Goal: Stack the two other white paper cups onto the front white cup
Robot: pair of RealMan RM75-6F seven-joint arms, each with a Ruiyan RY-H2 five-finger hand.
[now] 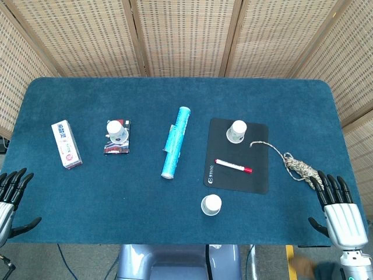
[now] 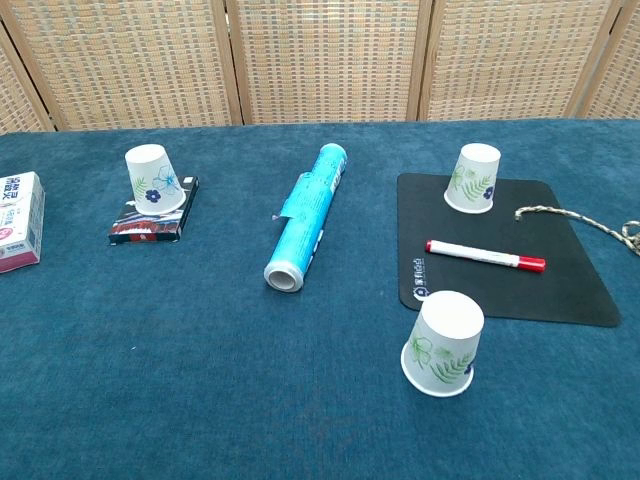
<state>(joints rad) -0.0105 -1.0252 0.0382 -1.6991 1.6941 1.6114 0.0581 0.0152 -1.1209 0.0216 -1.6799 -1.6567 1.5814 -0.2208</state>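
Note:
Three white paper cups stand upside down. The front cup (image 1: 211,205) (image 2: 444,344) sits on the blue cloth just before the black mat (image 1: 256,175) (image 2: 560,270). A second cup (image 1: 236,131) (image 2: 473,178) stands on the mat's far part. The third cup (image 1: 118,130) (image 2: 153,179) rests on a small dark packet (image 1: 116,147) (image 2: 152,226) at the left. My left hand (image 1: 10,198) hangs at the table's near left corner, fingers spread, empty. My right hand (image 1: 339,210) is at the near right corner, fingers spread, empty. Neither hand shows in the chest view.
A blue foil roll (image 1: 176,142) (image 2: 308,216) lies lengthwise in the middle. A red-capped marker (image 1: 233,166) (image 2: 485,255) lies on the mat. A coiled rope (image 1: 294,164) (image 2: 590,222) trails off the mat's right side. A white carton (image 1: 66,144) (image 2: 18,220) lies far left.

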